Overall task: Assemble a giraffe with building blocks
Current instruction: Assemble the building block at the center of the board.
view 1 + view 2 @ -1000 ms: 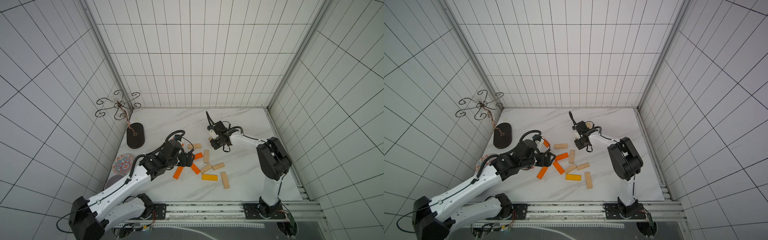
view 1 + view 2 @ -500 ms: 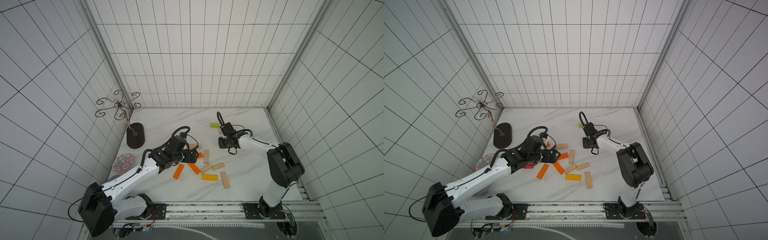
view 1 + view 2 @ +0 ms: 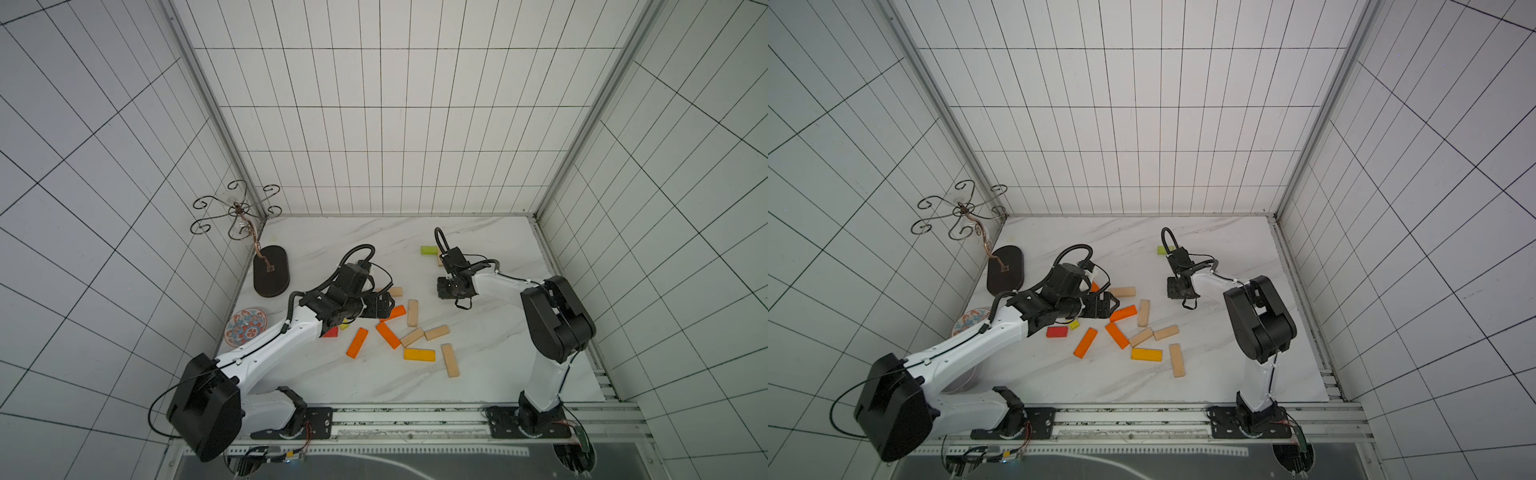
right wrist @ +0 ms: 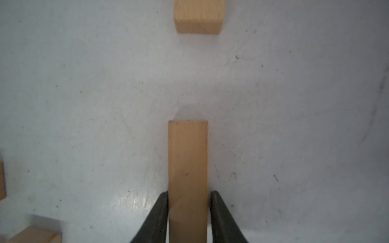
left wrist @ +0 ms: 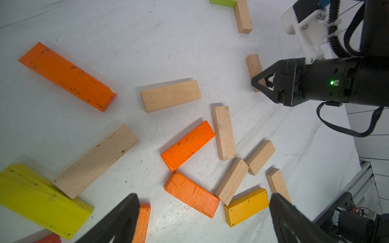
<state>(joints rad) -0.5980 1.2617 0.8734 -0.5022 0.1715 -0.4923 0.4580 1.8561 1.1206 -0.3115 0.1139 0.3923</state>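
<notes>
Left tool (image 5: 204, 195) farther out than before, wide open; right tool (image 4: 188, 191) barely parted around pale block (image 4: 188, 151), per wrist view alone.

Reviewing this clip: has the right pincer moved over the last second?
Yes. In both top views the right pincer has shifted toward the right-hand wall, away from the lime green block, which its arm covered a second ago.

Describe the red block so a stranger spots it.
On the white marble table, find the scattered blocks. At the pile's side nearest the patterned plate lies the red block, the only red one among orange, yellow and pale wood.
</notes>
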